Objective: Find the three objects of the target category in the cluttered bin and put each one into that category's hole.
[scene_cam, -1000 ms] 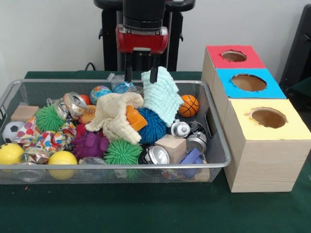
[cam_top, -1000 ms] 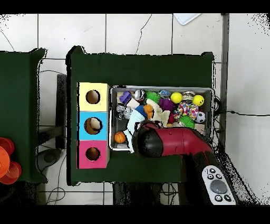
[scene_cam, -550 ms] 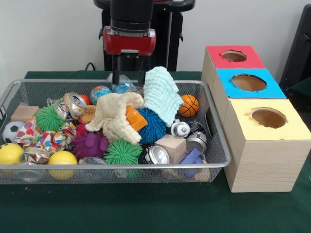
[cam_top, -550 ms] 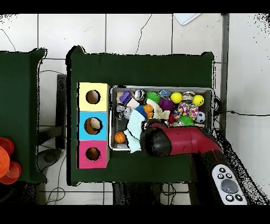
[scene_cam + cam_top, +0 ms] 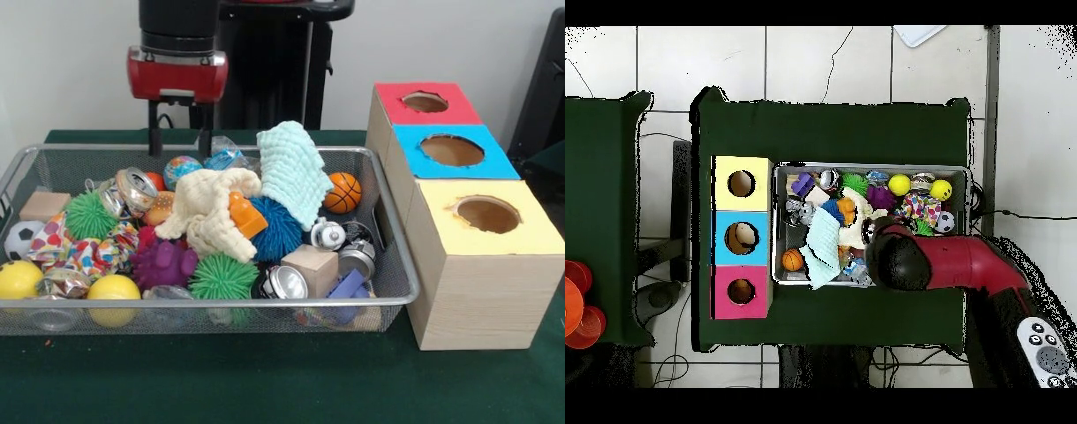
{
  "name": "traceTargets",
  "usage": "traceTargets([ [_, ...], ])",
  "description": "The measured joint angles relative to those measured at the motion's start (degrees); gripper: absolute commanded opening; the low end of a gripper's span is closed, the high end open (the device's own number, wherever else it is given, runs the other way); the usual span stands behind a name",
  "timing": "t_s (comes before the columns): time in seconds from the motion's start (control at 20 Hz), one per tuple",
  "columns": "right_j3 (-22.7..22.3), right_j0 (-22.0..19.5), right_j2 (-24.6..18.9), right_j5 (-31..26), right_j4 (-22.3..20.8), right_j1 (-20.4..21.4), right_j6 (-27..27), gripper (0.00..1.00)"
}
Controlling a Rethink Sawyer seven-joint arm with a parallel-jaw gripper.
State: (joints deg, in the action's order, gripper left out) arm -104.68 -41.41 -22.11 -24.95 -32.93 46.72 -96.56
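My gripper (image 5: 179, 146) hangs open over the far left part of the wire bin (image 5: 203, 305), above a globe-patterned ball (image 5: 182, 168), with nothing between its fingers. A mint green cloth (image 5: 291, 168) stands draped high at the bin's far right, well to the gripper's right. A cream cloth (image 5: 212, 208) lies crumpled in the middle over an orange toy (image 5: 244, 215). In the overhead view the red arm (image 5: 910, 262) hides the gripper, and the mint cloth (image 5: 823, 245) lies beside it toward the boxes.
Red (image 5: 424, 102), blue (image 5: 452, 150) and yellow (image 5: 487, 215) boxes with round holes stand right of the bin. Something beige shows in the blue box's hole (image 5: 743, 237). Spiky balls, yellow balls, crushed cans and wooden blocks crowd the bin.
The gripper has slid left along the bin's far side, away from the mint cloth, and risen slightly. The cloth stays where it was.
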Motion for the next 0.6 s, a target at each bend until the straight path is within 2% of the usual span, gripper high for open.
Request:
traceTargets([
  [0.25, 0.90, -2.62, -1.45, -0.04, -3.60, -1.09, 0.05, 1.00],
  [0.6, 0.90, -2.87, -1.46, -0.02, -10.23, -4.36, 0.05, 1.00],
])
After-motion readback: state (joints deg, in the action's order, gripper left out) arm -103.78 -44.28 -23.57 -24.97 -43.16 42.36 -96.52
